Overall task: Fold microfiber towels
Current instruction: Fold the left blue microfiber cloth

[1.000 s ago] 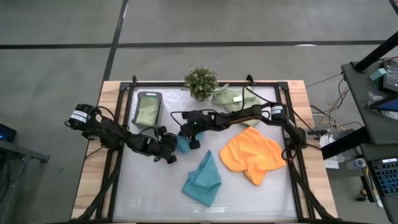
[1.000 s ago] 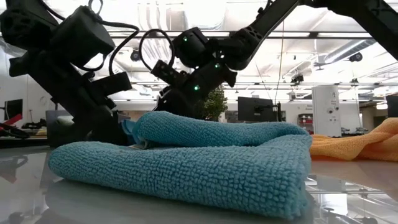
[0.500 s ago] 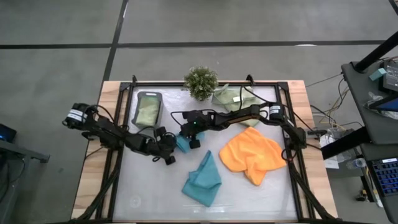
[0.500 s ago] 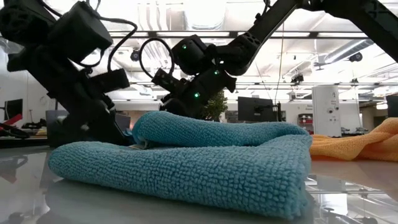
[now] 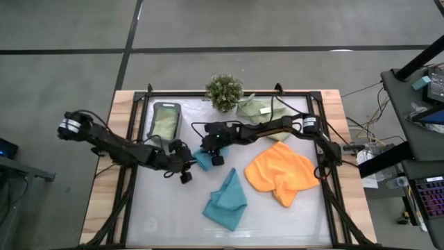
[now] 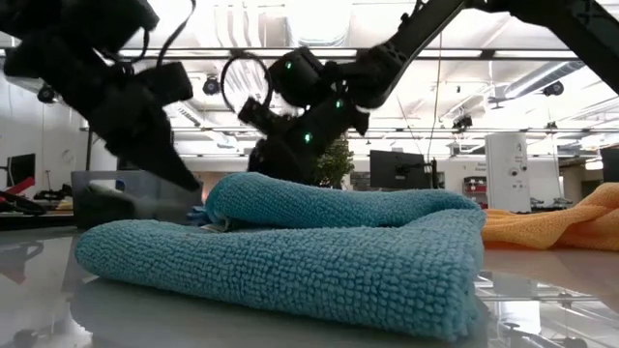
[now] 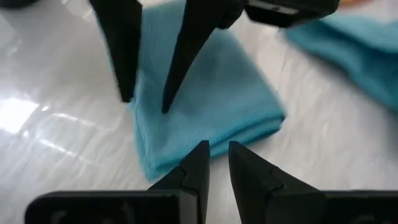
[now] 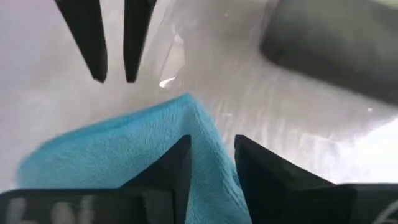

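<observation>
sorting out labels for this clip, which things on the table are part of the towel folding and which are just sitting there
Part of the job:
- small folded teal-blue microfiber towel, between left gripper and right gripper
- loose teal-blue microfiber towel
- crumpled bright orange microfiber towel
- pale sage-green microfiber towel with white tag
- pale sage-green folded towel in the tray

Just lying about:
- small bushy green plant
- dark grey rectangular tray

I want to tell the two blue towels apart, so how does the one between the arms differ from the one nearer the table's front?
The folded blue towel is a small, neat packet; the loose blue towel is bigger, crumpled and pointed. The folded one lies between the left gripper and right gripper, whose fingers straddle its edge; the loose one lies alone. Both are teal.
</observation>
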